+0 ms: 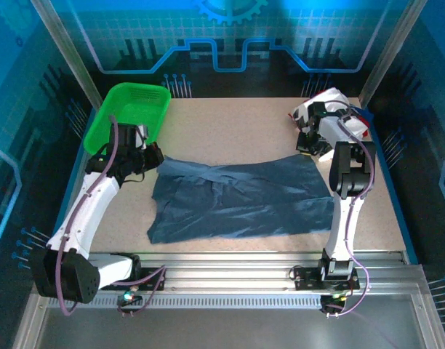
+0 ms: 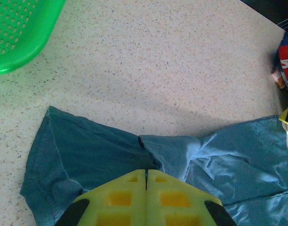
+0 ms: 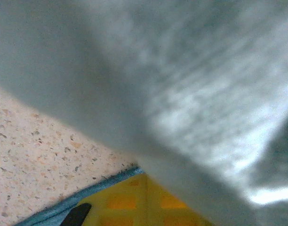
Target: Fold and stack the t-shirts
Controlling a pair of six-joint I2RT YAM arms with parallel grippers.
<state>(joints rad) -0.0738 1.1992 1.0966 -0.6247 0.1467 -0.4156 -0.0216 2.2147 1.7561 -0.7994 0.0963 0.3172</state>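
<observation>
- Step in hand: the first fold of the blue shirt (image 1: 237, 200). The right pincer is at its far right corner and the left is still above the cloth, so I judge this the setting-up before a fold towards the near edge.
- Left pincer (image 2: 146, 173): clenched, with the fingers meeting tip to tip. It is well above the blue shirt near its far left corner, holding no cloth.
- Right pincer (image 1: 310, 147): clenched at the far right corner. In the right wrist view a blue hem (image 3: 106, 184) lies along its yellow finger, so it likely has a pinch on that corner. How deep the pinch goes cannot be told.
- Pale cloth (image 3: 181, 94): blurred and close over the right wrist lens. Which shirt it belongs to cannot be told.
- Next move, as judged: open the right pincer and close it again, then open the left one.
- Blue shirt, condition: dark slate-blue and thin. It lies mid-worktop (image 1: 230, 123), spread but not flat. The far edge sags between the corners, and diagonal creases cross the middle.
- Other shirts (image 1: 331, 105): white with red, heaped at the far right corner just behind the right pincer, not yet folded.
- Basket (image 1: 131, 109): green mesh, far left, apart from the blue shirt.
</observation>
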